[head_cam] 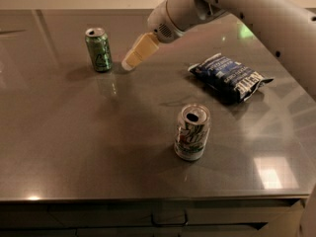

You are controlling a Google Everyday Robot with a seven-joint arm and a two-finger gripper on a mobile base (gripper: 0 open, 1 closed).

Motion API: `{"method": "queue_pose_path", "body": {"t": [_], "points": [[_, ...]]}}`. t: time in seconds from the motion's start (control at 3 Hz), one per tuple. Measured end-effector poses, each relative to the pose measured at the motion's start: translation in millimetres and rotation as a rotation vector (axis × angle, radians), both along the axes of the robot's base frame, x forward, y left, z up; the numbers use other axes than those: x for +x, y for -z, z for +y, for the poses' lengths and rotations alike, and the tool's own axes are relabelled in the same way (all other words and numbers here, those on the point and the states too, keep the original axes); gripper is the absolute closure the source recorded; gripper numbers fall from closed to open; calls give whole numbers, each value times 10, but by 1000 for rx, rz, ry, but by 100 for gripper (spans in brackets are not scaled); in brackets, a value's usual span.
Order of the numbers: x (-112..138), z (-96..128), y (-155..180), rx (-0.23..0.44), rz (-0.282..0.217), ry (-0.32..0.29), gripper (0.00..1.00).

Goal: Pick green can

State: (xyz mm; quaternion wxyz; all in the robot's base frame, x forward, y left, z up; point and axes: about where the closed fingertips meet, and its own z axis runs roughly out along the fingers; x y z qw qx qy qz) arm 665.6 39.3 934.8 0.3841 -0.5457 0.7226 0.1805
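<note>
Now | green can (98, 49): shiny all-green, silver top, upright | hand (131, 61): just beside it (apart or together: cannot tell)

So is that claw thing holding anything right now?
Gripper: beside the green can, not touching it; open or closed cannot be told.

Only one view is given. The counter (74, 147) is seen from above its near edge, looked down on at a slant toward the far side, with its full depth framed. The arm (256, 14) is seen entering from the far right, the pincer (130, 62) held just right of the green can (98, 49).
</note>
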Motion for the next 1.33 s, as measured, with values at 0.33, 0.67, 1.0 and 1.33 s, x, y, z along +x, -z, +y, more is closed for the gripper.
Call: {"method": "queue_pose_path", "body": {"t": [0.33, 0.67, 1.0, 1.33], "points": [[225, 377, 117, 55, 35, 0, 0], [420, 686, 265, 94, 75, 8, 0], [584, 946, 396, 128, 104, 20, 0], [731, 1137, 502, 148, 125, 33, 0]]}}
